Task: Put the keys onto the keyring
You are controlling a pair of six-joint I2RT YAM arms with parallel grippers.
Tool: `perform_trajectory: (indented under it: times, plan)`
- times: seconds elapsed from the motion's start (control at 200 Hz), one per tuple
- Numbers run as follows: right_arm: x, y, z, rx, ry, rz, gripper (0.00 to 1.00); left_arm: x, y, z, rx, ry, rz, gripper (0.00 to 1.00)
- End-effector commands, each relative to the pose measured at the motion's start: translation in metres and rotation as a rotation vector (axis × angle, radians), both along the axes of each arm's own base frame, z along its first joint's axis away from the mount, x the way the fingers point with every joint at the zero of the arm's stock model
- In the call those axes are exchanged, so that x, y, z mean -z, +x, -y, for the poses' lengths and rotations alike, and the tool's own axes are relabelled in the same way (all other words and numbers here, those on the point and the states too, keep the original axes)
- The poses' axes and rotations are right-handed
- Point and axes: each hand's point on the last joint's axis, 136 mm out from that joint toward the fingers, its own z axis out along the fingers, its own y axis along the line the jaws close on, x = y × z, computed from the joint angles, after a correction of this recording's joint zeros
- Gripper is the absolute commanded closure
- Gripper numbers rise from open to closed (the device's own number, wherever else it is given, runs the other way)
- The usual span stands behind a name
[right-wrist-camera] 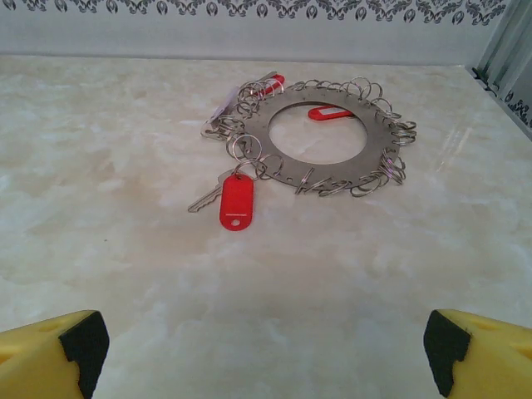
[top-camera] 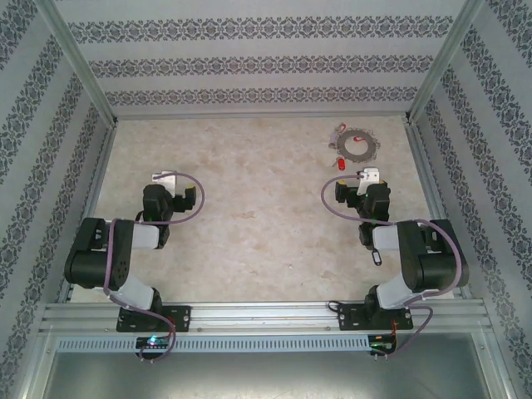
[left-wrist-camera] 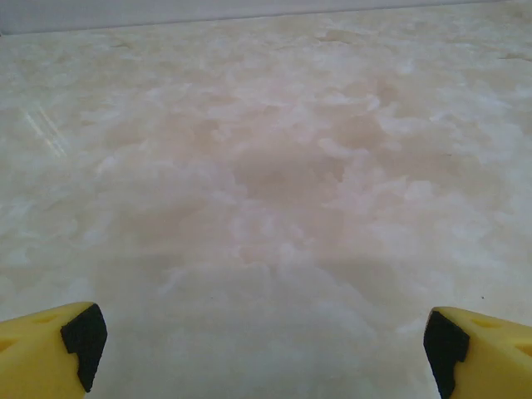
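On the left, we are seeing the left gripper (top-camera: 164, 177) hovering over the bare marble-patterned table (top-camera: 249, 216), its yellow fingers (left-wrist-camera: 50, 345) standing spread wide apart and gripping nothing; in its wrist view the left gripper (left-wrist-camera: 266, 349) is looking out over the table (left-wrist-camera: 266, 166) alone. Moving rightward, we are finding the right gripper (top-camera: 368, 174) likewise gaping wide and empty, pointing toward the far right of the table; just beyond it the keyring (top-camera: 366, 150) is lying flat, with a red tag (top-camera: 342, 164) at its near-left edge. In the right wrist view the right gripper (right-wrist-camera: 266, 349) is sitting well short of the keyring (right-wrist-camera: 332, 173); the keys (right-wrist-camera: 236, 201) are clustering around it, one red-tagged at its near-left rim, another red tag (right-wrist-camera: 330, 113) lying inside the hole; whether each is threaded on, we are unable to tell.
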Motion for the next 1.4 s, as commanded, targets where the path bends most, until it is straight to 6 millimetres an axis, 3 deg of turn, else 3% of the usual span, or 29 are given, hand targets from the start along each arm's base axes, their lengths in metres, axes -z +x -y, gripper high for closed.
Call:
perform_trajectory:
  times: [0.0,0.934,1.069,1.109,1.159,1.244,1.399]
  plan:
    - [-0.014,0.005,-0.001,-0.005,0.025,0.041,0.02,-0.006,0.003,-0.005,-0.019,-0.015,0.017,0.01]
    - [-0.015,0.005,-0.001,-0.003,0.022,0.043,0.02,-0.006,0.003,-0.005,-0.02,-0.015,0.018,0.01]
    - [-0.023,-0.003,0.03,0.188,0.033,0.095,0.02,-0.005,0.003,-0.004,-0.019,-0.018,0.017,0.01]
    - [-0.017,-0.014,0.034,0.207,0.031,0.095,0.02,-0.005,0.003,-0.004,-0.018,-0.017,0.019,0.01]
    - [-0.019,-0.02,0.034,0.209,0.037,0.122,0.02,-0.012,0.001,-0.002,-0.003,-0.012,0.029,0.01]
    - [-0.027,-0.028,0.027,0.167,0.034,0.181,0.02,-0.043,-0.01,0.002,0.003,-0.002,0.044,0.01]
    - [-0.068,-0.049,0.022,0.193,0.002,0.249,0.02,-0.094,-0.027,-0.003,-0.086,-0.118,0.064,0.01]
